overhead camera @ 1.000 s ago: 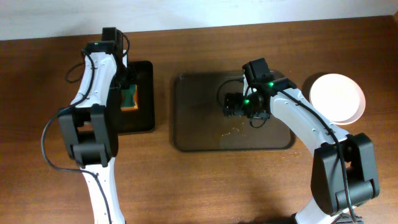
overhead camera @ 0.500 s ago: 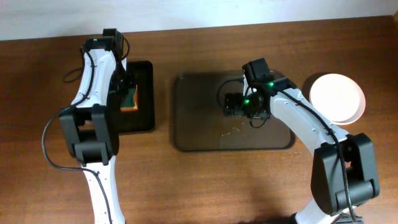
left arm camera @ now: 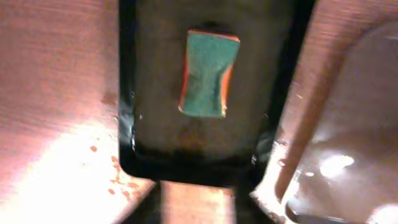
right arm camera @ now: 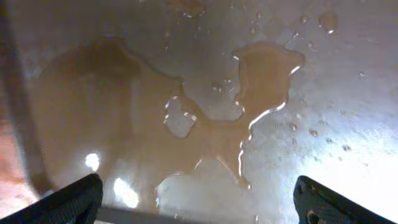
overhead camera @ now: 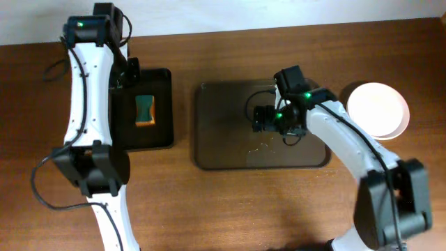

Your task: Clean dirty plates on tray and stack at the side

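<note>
A white plate (overhead camera: 377,110) sits on the table to the right of the brown tray (overhead camera: 216,150). No plate shows on the tray. A green and orange sponge (overhead camera: 144,110) lies in the small black tray (overhead camera: 162,136); it also shows in the left wrist view (left arm camera: 208,73). My left gripper (overhead camera: 132,73) (left arm camera: 199,208) is open and empty, held back from the sponge near the black tray's far edge. My right gripper (overhead camera: 259,118) (right arm camera: 205,205) is open and empty over the brown tray's wet surface (right arm camera: 348,124).
A puddle of brownish liquid (right arm camera: 205,118) with droplets and specks lies on the brown tray. Bare wooden table (overhead camera: 230,209) lies around both trays. A light wall runs along the far edge.
My left arm has lifted off the sponge and swung back toward the far edge, leaving the sponge uncovered in the black tray. The right arm has barely moved.
</note>
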Robot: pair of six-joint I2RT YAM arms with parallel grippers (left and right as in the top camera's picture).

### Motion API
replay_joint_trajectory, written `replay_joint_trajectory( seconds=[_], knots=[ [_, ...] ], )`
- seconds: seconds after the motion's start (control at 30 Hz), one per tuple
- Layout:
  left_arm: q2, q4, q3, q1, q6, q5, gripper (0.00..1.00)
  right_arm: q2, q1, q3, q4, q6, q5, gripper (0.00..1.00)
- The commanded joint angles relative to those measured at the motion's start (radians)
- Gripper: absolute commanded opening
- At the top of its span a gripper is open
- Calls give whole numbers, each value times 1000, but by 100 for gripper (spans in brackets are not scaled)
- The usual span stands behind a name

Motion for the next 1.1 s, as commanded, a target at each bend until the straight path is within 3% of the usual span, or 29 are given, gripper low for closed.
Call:
replay_joint_trajectory(
  seconds=[0.0,0.07,0.17,0.3,0.37,0.43,0.53,0.6,0.67,1.07],
  knots=[
    [-19,-8,13,-5,70,180,100,-191,6,-5,-57,-2,10,98],
    [-41,-8,13,-6,99,308,100,-315,63,-5,-150,8,108,98],
    [-166,-9,-10,-6,119,301,100,-449,278,-5,-354,161,418,98],
    [-471,19,-212,-31,116,254,100,-507,529,-4,-314,150,510,98],
    [-615,105,-333,-57,108,245,100,-541,519,9,-298,119,505,98],
    [-806,253,-547,-103,37,140,100,-619,505,44,-314,51,504,99],
    [-1041,492,-924,-147,13,130,100,-777,504,53,-305,-66,529,98],
    [-1178,663,-1157,-147,-67,130,100,-882,504,53,-325,-67,614,98],
    [-1212,707,-1223,-147,-68,129,100,-938,504,53,-332,-66,638,98],
    [-1201,706,-1223,-147,-67,129,100,-944,505,53,-332,-66,637,99]
  ],
)
